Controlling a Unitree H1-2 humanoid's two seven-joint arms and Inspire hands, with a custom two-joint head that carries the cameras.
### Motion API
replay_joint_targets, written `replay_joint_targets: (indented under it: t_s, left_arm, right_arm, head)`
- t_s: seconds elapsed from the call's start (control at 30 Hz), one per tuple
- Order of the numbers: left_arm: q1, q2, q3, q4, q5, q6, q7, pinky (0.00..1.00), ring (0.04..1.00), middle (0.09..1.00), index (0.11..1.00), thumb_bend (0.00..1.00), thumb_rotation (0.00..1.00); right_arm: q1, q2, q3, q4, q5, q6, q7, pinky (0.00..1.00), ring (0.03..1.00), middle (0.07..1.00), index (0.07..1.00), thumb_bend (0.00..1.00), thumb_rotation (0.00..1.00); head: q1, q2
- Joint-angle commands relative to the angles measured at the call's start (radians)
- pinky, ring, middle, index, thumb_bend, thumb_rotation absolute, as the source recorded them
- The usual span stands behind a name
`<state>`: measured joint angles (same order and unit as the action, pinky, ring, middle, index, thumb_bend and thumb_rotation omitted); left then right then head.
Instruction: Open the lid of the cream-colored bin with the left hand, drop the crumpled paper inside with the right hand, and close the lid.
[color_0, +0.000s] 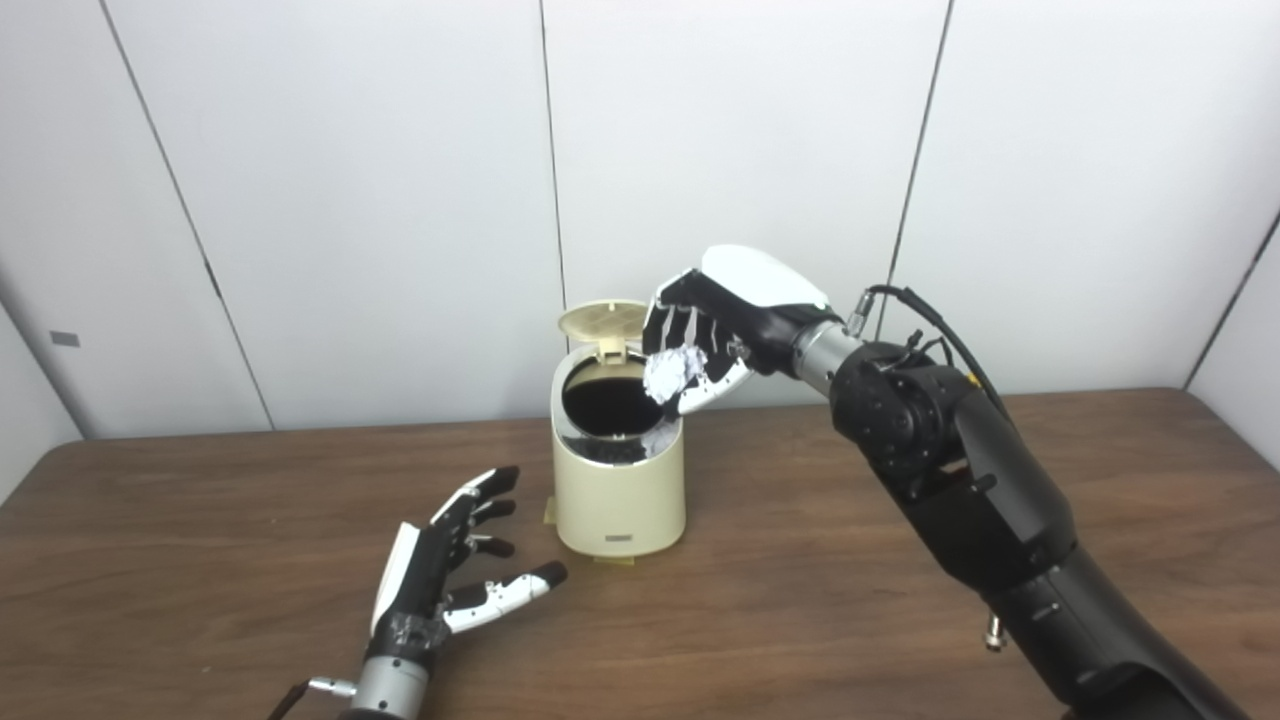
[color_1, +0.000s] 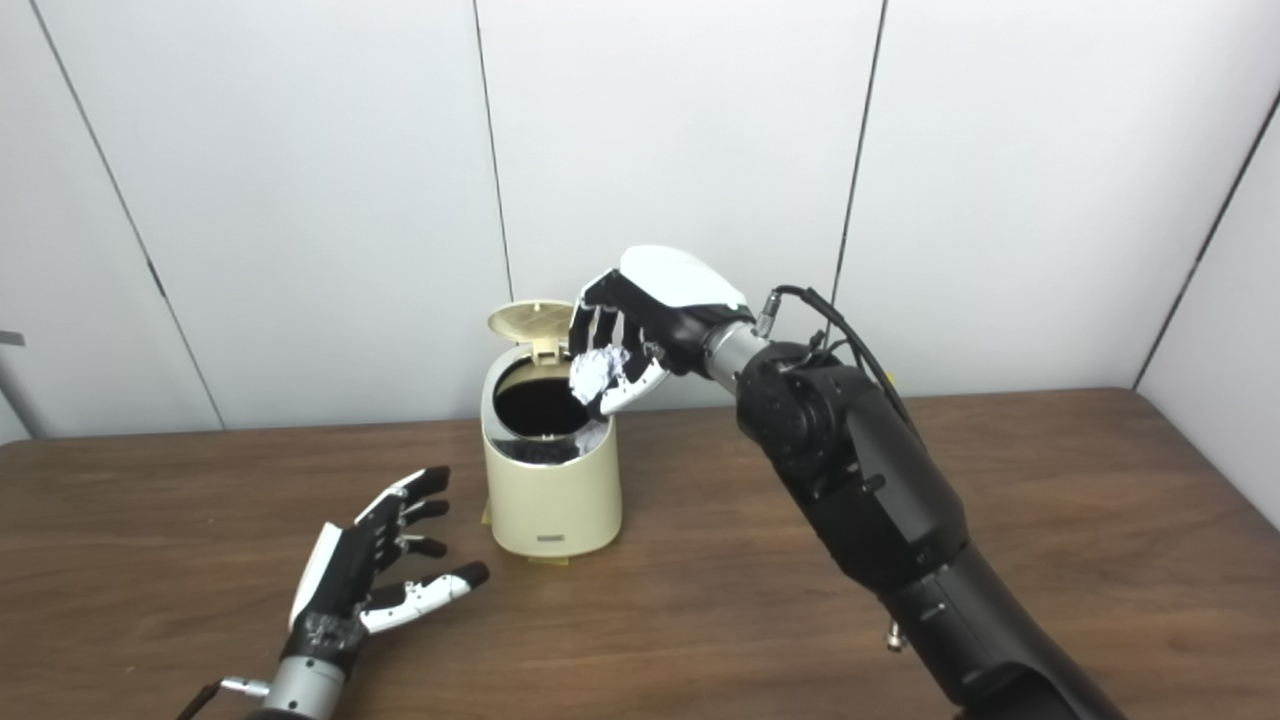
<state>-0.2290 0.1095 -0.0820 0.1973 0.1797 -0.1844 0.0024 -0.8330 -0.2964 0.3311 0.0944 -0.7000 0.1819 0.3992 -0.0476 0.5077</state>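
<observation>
Right robot hand (color_0: 715, 335) clenched around crumpled paper (color_0: 668, 373) above the open bin (color_0: 620, 480); left robot hand (color_0: 440, 575) spread, empty.

- The cream-colored bin (color_0: 620, 480) stands on the wooden tabletop (color_0: 250, 560), its lid (color_0: 603, 320) tipped up at the back (dark inside).
- The right hand (color_0: 725, 320) hovers above the bin's right rim, fingers (color_0: 690, 335) curled around the crumpled paper (color_0: 672, 372).
- The left hand (color_0: 450, 570) is spread, just left of the bin.
</observation>
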Motion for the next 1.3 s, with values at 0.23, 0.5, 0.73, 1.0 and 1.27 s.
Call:
replay_joint_targets:
  t_s: [0.23, 0.5, 0.73, 1.0, 1.27]
  left_arm:
    - [0.006, -0.031, -0.013, 0.005, 0.032, -0.022, 0.022, 0.65, 0.829, 0.87, 0.879, 0.82, 0.21]
    - [0.004, -0.034, -0.009, 0.009, 0.03, -0.023, 0.024, 0.65, 0.826, 0.87, 0.879, 0.82, 0.21]
    - [0.005, -0.033, -0.011, 0.006, 0.027, -0.024, 0.025, 0.64, 0.825, 0.869, 0.877, 0.83, 0.21]
    - [0.009, -0.03, -0.013, -0.004, 0.028, -0.013, 0.025, 0.65, 0.826, 0.867, 0.875, 0.82, 0.21]
    - [0.009, -0.025, -0.014, -0.004, 0.028, -0.02, 0.024, 0.63, 0.818, 0.864, 0.871, 0.83, 0.21]
  right_arm:
    - [-0.104, 0.033, 0.019, 0.056, -0.009, -0.103, -0.09, 0.3, 0.366, 0.489, 0.531, 0.51, 0.0]
    - [-0.096, 0.053, 0.031, 0.075, -0.042, -0.149, -0.163, 0.3, 0.363, 0.492, 0.529, 0.51, 0.0]
    - [-0.087, 0.06, 0.042, 0.095, -0.054, -0.198, -0.204, 0.3, 0.367, 0.496, 0.502, 0.52, 0.0]
    - [-0.083, 0.017, 0.113, 0.034, -0.179, -0.155, -0.106, 0.41, 0.522, 0.583, 0.504, 0.52, 0.08]
    - [-0.071, 0.006, 0.114, -0.011, -0.202, -0.139, -0.026, 0.49, 0.651, 0.733, 0.676, 0.89, 0.06]
  head:
    - [0.012, -0.001]
    - [0.016, 0.0]
    - [0.019, 0.004]
    - [0.02, 0.008]
    - [0.018, 0.011]
